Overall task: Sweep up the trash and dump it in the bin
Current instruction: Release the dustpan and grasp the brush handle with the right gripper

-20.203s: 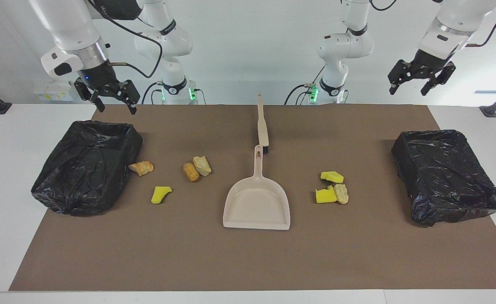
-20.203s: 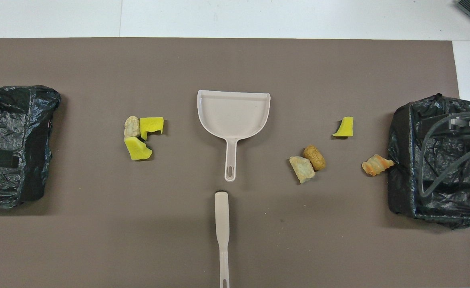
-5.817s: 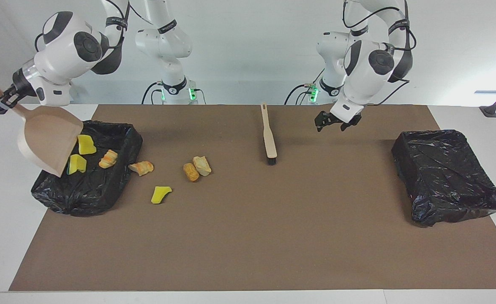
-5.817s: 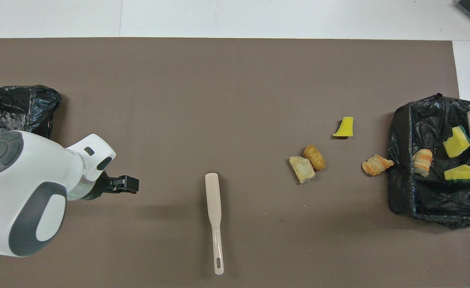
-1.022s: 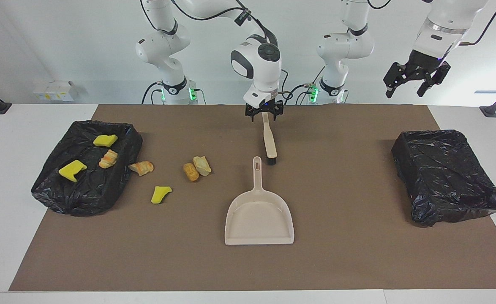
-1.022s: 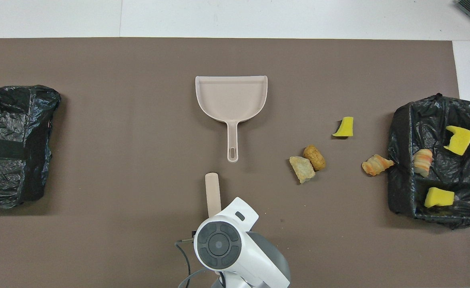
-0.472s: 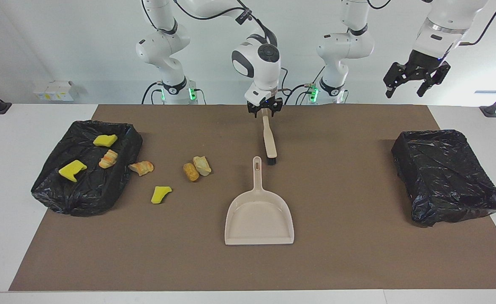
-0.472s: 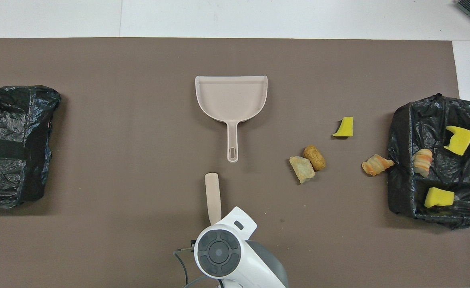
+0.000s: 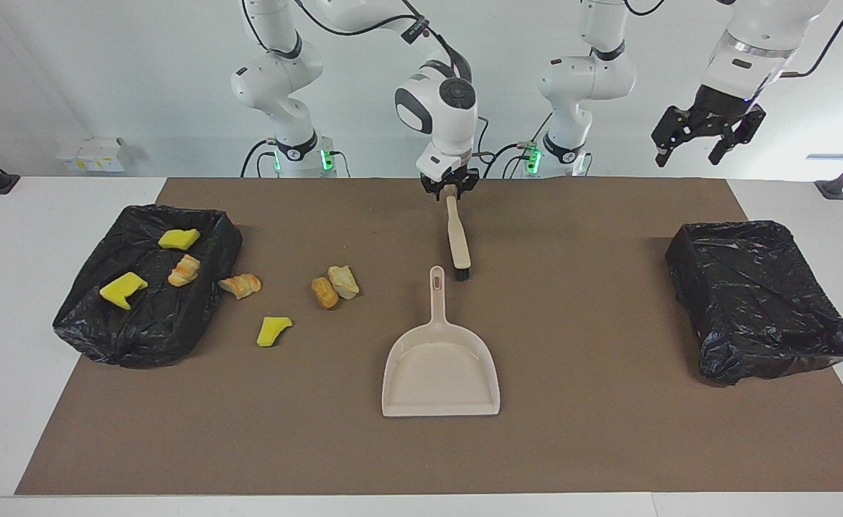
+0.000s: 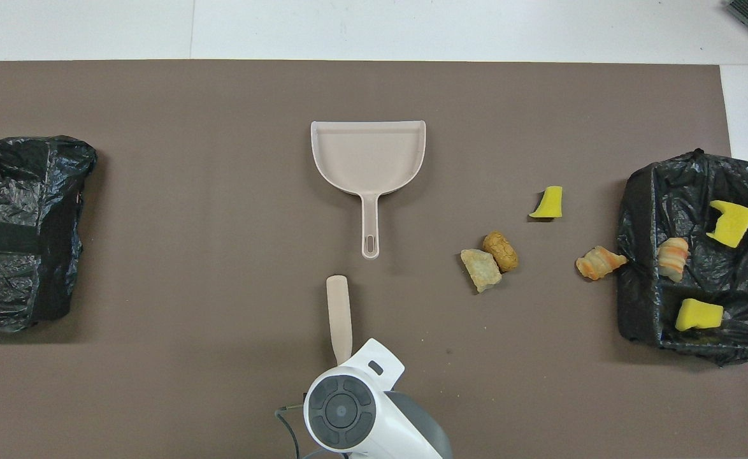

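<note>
The beige dustpan (image 9: pixel 441 370) lies flat mid-mat, handle toward the robots. The brush (image 9: pixel 457 237) lies just nearer to the robots than the dustpan. My right gripper (image 9: pixel 450 188) is low over the handle's end, fingers open astride it. On the mat lie a yellow chunk (image 9: pixel 273 331), two tan lumps (image 9: pixel 334 286) and a striped orange lump (image 9: pixel 240 285) against the black bin (image 9: pixel 141 337) at the right arm's end. Two yellow chunks (image 9: pixel 126 287) and an orange lump (image 9: pixel 184 270) lie in that bin. My left gripper (image 9: pixel 705 143) waits open, raised at the left arm's end.
A second black-lined bin (image 9: pixel 759 301) stands at the left arm's end, with nothing showing in it. The brown mat (image 9: pixel 608 431) covers most of the white table. In the overhead view the right arm's wrist (image 10: pixel 348 408) hides the brush's handle end.
Over the last second the right gripper has slid along the brush handle toward its end, nearer the robots. The dustpan, trash and left arm have not moved.
</note>
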